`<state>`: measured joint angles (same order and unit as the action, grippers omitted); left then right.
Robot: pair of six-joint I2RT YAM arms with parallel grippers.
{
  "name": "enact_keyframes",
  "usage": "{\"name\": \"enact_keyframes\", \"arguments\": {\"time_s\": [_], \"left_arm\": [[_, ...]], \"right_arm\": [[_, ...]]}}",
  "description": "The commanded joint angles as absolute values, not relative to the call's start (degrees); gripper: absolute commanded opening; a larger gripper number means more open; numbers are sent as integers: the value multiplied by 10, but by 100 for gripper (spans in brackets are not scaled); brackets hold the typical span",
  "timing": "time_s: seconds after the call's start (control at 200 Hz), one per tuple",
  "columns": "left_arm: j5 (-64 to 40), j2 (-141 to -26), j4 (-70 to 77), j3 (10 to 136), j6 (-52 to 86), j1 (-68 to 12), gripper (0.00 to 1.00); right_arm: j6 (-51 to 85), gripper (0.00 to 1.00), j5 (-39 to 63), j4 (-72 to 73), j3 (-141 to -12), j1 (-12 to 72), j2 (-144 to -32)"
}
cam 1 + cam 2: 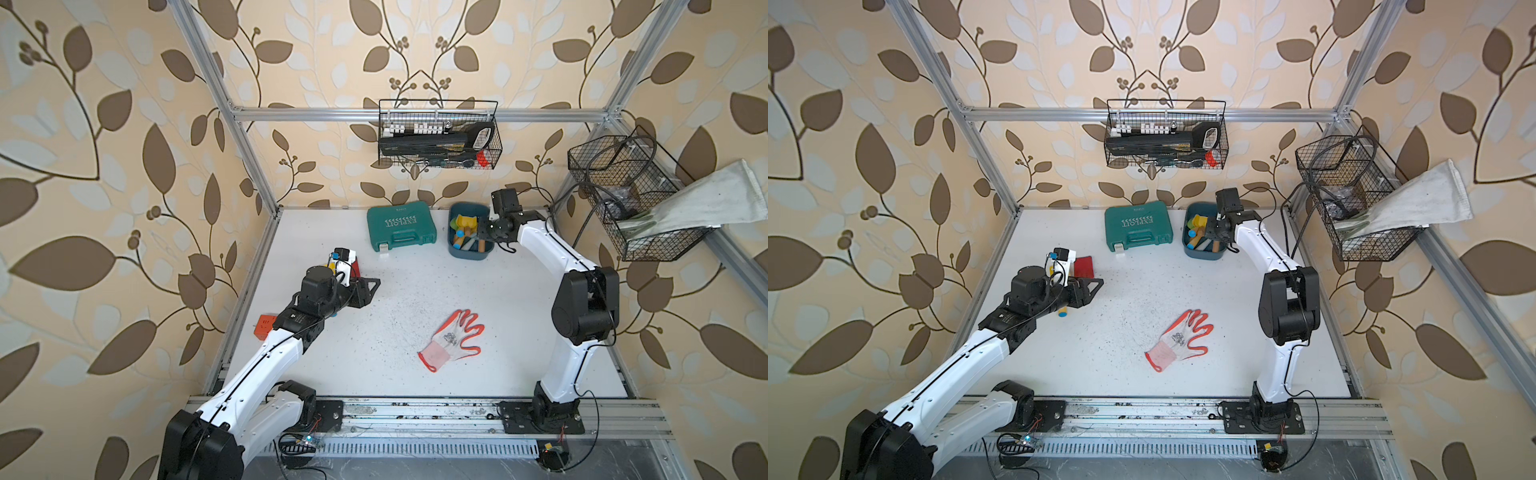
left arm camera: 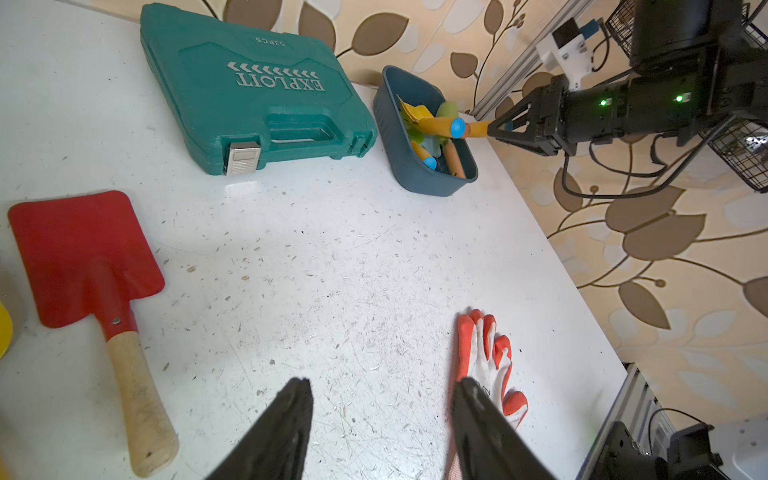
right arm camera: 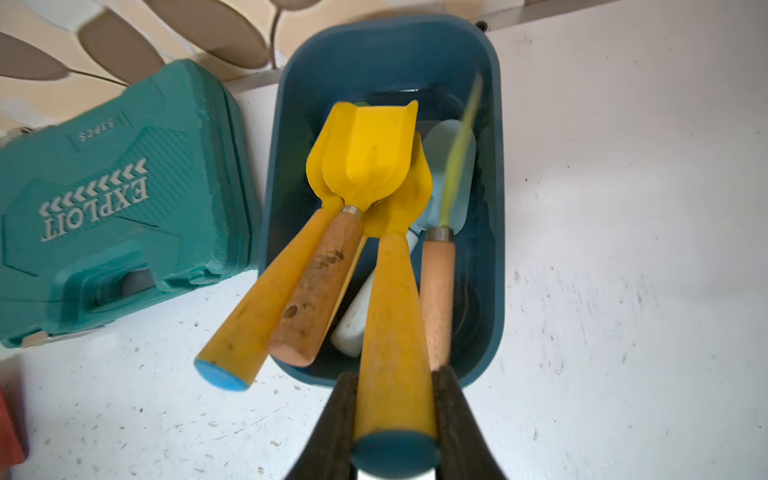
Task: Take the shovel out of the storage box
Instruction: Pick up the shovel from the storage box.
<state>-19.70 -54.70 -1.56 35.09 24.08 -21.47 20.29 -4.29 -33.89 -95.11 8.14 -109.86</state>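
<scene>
Robot test cell dressed up as a garden-shed / home utility corner, not a real room. The leaf wallpaper [image 1: 124, 124] sits on flat panels inside a bare aluminium frame [image 1: 415, 114], boxed tight round one white table [image 1: 353, 365].

My left arm [image 1: 266, 365] and right arm [image 1: 559, 374] are bolted to a slotted rail [image 1: 415, 417] along the table's near edge. Loose wiring and a small board [image 1: 307, 442] sit below it.

Props are all garden/DIY:
- back wire basket [image 1: 440, 165] on the frame bar, holding a hand saw [image 1: 436, 140]
- side wire basket [image 1: 648, 245] with a cloth [image 1: 706, 195] draped out
- teal tool case [image 1: 401, 226] at the far edge
- storage box [image 1: 469, 254] of hand tools, incl. a yellow shovel [image 3: 392, 316]
- red shovel [image 2: 83, 249]
- work glove [image 1: 455, 338] mid-table

Tabletop is scuffed and dirt-flecked.
</scene>
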Motion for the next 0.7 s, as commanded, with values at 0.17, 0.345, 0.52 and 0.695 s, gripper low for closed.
{"name": "enact_keyframes", "arguments": {"time_s": [0.17,0.345,0.52,0.695], "left_arm": [[-203,-538,-1,364,239,-221,59],[-206,-545,-2,367,238,-221,59],[-207,-548,0,369,239,-221,59],[-213,-554,0,373,240,-220,58]], "right_arm": [[199,10,-42,-329,-966,83,-1123],[200,10,-37,-327,-966,84,-1131],[166,9,-99,-332,-966,92,-1126],[143,6,-149,-324,-945,105,-1103]]}}
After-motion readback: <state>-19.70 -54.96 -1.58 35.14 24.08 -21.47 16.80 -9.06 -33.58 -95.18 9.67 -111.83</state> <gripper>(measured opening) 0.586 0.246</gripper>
